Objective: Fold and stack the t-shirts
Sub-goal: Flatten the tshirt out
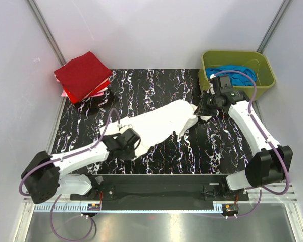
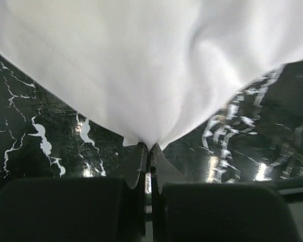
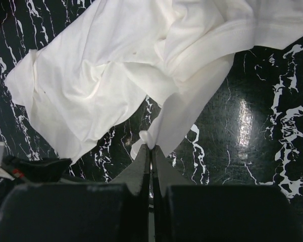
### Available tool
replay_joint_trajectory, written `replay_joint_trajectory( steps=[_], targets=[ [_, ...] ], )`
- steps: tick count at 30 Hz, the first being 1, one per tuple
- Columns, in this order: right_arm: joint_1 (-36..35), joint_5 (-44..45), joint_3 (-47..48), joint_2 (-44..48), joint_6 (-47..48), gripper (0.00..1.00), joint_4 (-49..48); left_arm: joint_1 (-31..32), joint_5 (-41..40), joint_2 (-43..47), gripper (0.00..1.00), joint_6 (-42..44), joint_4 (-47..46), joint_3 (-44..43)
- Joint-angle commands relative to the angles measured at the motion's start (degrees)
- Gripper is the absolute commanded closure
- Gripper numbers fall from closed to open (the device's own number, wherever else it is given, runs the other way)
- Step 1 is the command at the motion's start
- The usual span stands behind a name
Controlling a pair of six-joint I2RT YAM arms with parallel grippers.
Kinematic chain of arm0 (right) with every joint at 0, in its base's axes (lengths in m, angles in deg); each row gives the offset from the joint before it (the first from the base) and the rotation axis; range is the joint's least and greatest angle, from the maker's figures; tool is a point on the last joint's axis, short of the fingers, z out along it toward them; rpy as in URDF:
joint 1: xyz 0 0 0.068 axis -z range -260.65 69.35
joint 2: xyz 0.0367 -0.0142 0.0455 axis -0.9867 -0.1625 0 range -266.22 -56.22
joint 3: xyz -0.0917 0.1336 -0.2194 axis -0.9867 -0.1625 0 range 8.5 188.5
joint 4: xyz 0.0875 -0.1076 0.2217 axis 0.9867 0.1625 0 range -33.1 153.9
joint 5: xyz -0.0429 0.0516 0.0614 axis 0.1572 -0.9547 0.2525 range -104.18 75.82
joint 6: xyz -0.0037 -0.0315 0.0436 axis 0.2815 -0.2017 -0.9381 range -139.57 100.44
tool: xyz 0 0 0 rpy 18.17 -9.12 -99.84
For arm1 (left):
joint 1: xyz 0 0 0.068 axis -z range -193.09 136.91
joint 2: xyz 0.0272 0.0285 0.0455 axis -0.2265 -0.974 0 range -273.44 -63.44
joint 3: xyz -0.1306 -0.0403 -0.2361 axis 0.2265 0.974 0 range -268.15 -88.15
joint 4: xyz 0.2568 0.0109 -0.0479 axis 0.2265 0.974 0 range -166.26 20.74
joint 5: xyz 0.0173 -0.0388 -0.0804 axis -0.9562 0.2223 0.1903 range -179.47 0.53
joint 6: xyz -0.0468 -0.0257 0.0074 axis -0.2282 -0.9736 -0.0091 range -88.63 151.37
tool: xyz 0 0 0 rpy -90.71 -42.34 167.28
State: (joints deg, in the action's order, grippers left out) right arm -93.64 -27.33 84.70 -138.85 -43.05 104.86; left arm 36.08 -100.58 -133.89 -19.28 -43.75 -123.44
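Jaws left and right each pinch an edge of the white t-shirt [image 1: 161, 123] — likely the spreading step; next, draw it flat on the table [image 1: 217, 146].

Both arms are the same build: white shells on the long links, chunky black housings at the joints. The left arm [image 1: 81, 157] has a big rounded black elbow block [image 1: 39, 177], and the right arm [image 1: 252, 123] has a matching elbow block [image 1: 268, 164]. A thin purple cable [image 1: 107, 123] loops free of the left arm's shell, and another purple cable [image 1: 253, 91] arcs over the right wrist, with more trailing off the black bases. Up close, the left hand [image 2: 149, 147] and right hand [image 3: 151, 147] look identical: dark, flat fingers [image 2: 137, 169] tapering to thin wedge tips, mounted on boxy matte-black blocks.
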Motion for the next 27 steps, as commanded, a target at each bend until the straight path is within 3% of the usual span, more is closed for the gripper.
replay_joint_trajectory(
  steps=[1,5,7,9,10,12,13,15,16,17,23,27],
  targets=[
    [1.13,2.14,3.06,4.58,1.95,1.00,2.82,0.23,0.04,5.23,1.00,1.61,8.85,-11.27],
    [1.57,15.31,6.76,11.24,2.04,1.00,7.05,-2.30,3.27,11.82,1.00,3.62,21.78,-29.26],
    [2.09,16.83,9.47,12.49,2.21,1.00,7.67,-6.34,6.87,12.27,1.00,6.08,25.75,-32.81],
    [2.45,17.02,11.50,11.10,2.48,1.00,7.93,-17.31,19.07,12.01,1.00,12.05,24.80,-32.22],
    [2.71,16.75,13.42,9.87,2.57,1.00,7.93,-26.57,23.46,11.40,1.00,14.07,23.92,-30.82],
    [3.15,14.56,15.63,4.86,2.74,1.00,8.98,-34.89,35.42,7.19,1.00,19.35,21.29,-25.22],
    [3.41,13.94,17.29,3.28,2.48,1.00,9.25,-40.58,38.68,5.17,0.85,20.67,20.15,-23.44],
    [3.41,13.32,17.92,0.55,2.13,1.00,9.43,-43.97,44.33,-0.54,0.58,23.14,18.12,-18.70],
    [3.41,11.93,17.49,0.45,1.95,1.00,9.08,-45.03,43.47,-1.95,0.16,23.49,17.85,-17.37],
    [3.41,11.74,17.05,0.54,1.87,1.00,8.29,-45.12,42.59,-1.79,0.02,23.67,16.63,-16.31],
    [3.59,11.22,13.89,1.42,2.74,1.00,7.23,-45.04,32.05,7.43,0.01,22.88,16.44,-11.74],
    [3.50,8.93,11.61,1.59,2.31,1.00,5.91,-44.86,31.15,10.34,0.01,21.92,15.92,-11.03]
  ],
)
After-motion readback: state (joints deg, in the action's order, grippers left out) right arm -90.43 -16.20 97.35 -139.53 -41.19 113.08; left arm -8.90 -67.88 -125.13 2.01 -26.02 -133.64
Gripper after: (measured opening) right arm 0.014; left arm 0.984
